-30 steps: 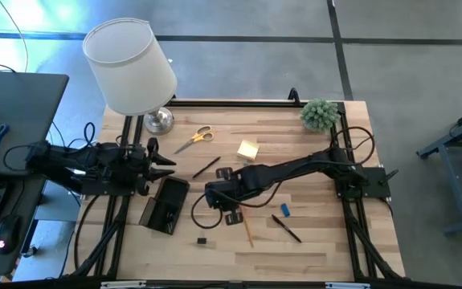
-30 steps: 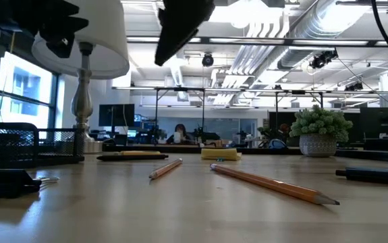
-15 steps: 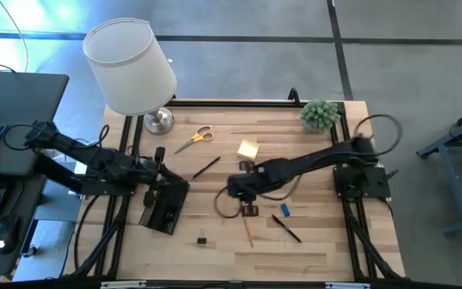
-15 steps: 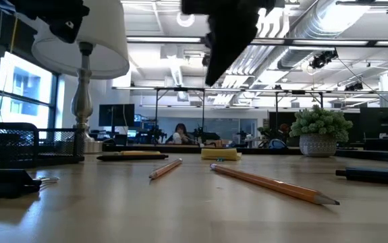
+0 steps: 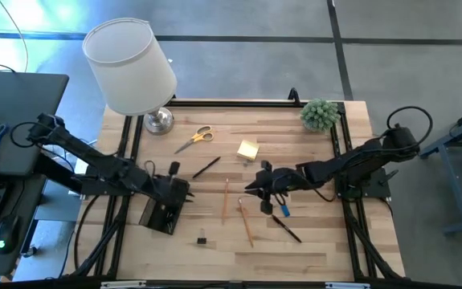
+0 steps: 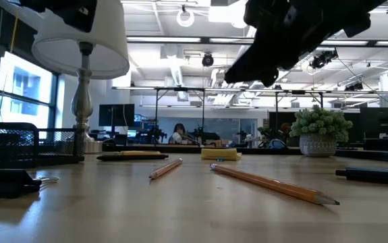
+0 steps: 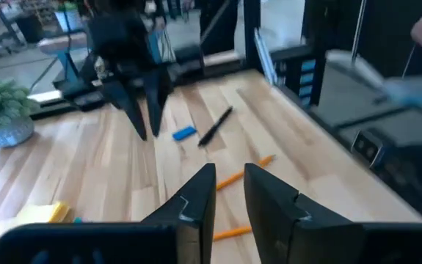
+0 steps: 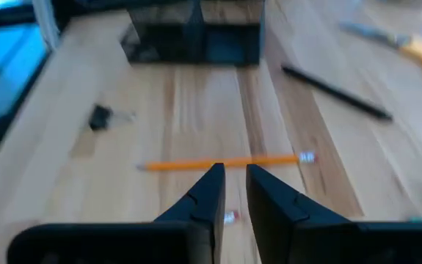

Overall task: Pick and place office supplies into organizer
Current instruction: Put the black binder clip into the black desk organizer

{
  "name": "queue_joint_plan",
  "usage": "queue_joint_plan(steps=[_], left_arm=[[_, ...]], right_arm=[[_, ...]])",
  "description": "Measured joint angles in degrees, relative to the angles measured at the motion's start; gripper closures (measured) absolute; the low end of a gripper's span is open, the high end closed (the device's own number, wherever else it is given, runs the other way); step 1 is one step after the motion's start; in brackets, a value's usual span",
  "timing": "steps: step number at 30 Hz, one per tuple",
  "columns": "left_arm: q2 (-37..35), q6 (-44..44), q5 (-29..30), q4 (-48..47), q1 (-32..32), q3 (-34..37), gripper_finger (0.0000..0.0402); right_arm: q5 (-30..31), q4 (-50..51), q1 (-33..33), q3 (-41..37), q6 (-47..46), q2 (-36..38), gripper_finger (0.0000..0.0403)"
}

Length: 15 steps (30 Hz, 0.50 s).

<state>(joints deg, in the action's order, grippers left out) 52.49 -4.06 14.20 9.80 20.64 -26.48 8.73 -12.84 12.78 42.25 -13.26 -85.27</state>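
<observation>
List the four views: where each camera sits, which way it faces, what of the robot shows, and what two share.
High: overhead, straight down; both arms, organizer.
Low: table height, level toward the room; right arm overhead, pencil.
Left wrist: past left gripper toward right gripper.
Right wrist: past right gripper toward the organizer.
Shared: high and right wrist show the clip.

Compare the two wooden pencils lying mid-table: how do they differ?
In the high view, the pencil nearer the black organizer lies almost straight up the picture; the pencil nearer the right gripper slants and reaches closer to the table's near edge. Both are orange-brown wood, lying flat, ungripped, outside the organizer.
</observation>
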Motion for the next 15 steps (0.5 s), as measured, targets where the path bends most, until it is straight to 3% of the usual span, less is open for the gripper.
queue_joint_plan(steps=[5,9,15], left_arm=[[9.3,-3.56,-1.8,-2.93,0.0,-5.12,0.0284],[15.57,-10.24,-9.12,-9.97,0.0,-10.6,0.0232],[24.59,-14.09,-12.8,-23.47,0.05,-22.83,0.0175]], right_arm=[[0.35,0.46,0.0,-0.34,4.1,0.08,0.0345],[0.95,1.39,-0.02,-0.34,6.59,0.08,0.0351],[0.26,1.35,0.0,-0.34,8.39,0.06,0.0356]])
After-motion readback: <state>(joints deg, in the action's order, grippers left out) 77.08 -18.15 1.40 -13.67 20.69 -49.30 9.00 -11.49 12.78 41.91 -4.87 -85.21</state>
